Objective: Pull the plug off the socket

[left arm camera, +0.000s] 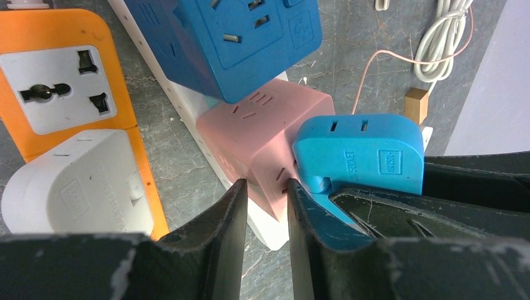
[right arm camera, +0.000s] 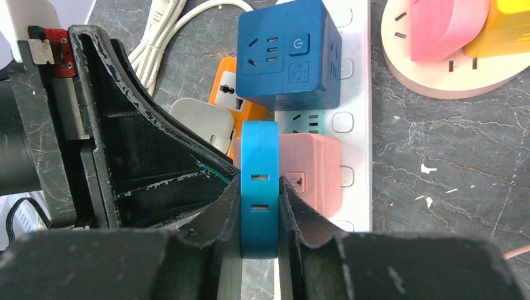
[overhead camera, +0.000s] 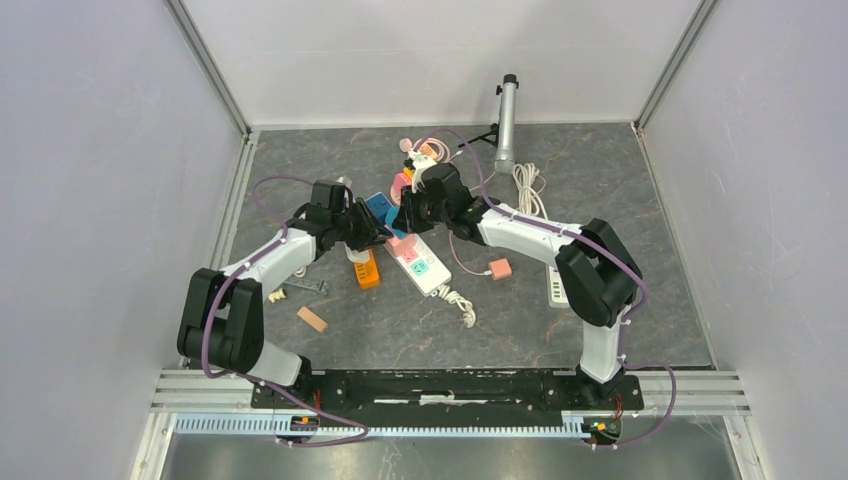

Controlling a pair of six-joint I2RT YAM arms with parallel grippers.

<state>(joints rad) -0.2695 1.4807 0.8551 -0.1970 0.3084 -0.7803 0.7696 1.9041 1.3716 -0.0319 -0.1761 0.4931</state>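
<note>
Sky-blue plug (right arm camera: 259, 150), long axis 12-to-6 in the right wrist view, is clamped flat-sided by the right end effector (right arm camera: 259, 187). Its pink socket cube (right arm camera: 312, 172) lies behind it, so the pull should go back toward the right wrist camera. Left end effector (left arm camera: 265, 189) straddles the cube's corner; whether it grips, I cannot tell.

The left arm (overhead camera: 262, 262) bends at the elbow and reaches toward 2 o'clock. The left gripper (left arm camera: 265, 190) has its fingers a narrow gap apart. The right arm (overhead camera: 560, 245) reaches toward 10 o'clock, and the right gripper (right arm camera: 259, 184) is clamped on a blue plug (right arm camera: 259, 150).
</note>
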